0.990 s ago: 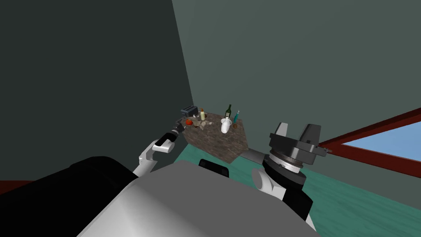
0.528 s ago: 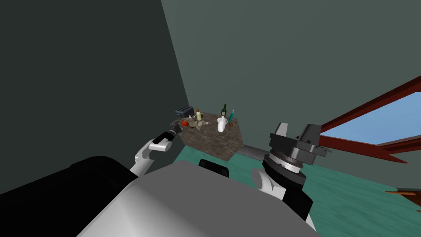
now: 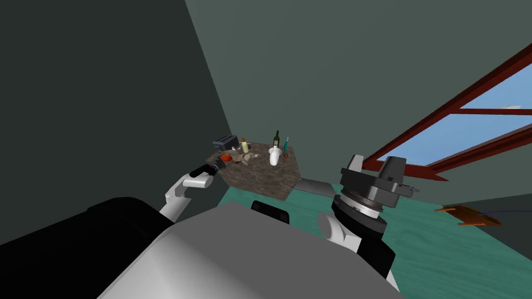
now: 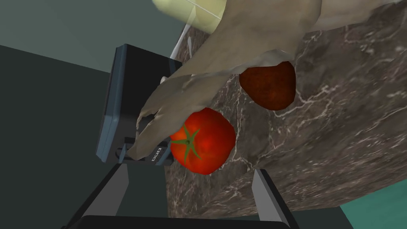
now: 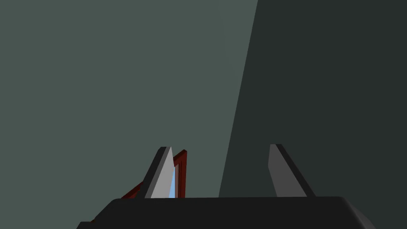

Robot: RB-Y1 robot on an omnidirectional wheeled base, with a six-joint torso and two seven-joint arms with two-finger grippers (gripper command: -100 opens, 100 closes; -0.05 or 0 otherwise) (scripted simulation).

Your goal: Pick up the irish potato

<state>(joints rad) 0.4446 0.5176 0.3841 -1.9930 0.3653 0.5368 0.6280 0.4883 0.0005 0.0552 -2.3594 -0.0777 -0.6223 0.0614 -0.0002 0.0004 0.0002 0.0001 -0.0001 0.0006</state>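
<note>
Table (image 3: 260,179), head view: the toaster (image 3: 224,141) stands at 12 o'clock of the tomato (image 3: 226,157). The jug (image 3: 274,155) is at 3 o'clock of the tomato, with a green bottle (image 3: 277,138) at 12 o'clock of the jug and a teal bottle (image 3: 286,146) at 2 o'clock.

A crumpled beige cloth (image 4: 222,59) lies across the toaster's front and overlaps both the tomato and the potato (image 4: 269,85). The potato is reddish brown and lies on the table, near the tomato but apart from it. The tomato sits just ahead of my left pincer (image 4: 192,191), nearer than the potato, which lies beyond it and off to one side.

My left pincer is at the table's edge, fingers spread wide, gripping and touching nothing. My right pincer (image 3: 374,165) is raised at 3 o'clock of the table, well apart from it, fingers likewise spread.

The cloth hides one end of the potato. A pale bottle (image 4: 190,12) is cut off at the frame edge. In the head view the potato is too small to make out
</note>
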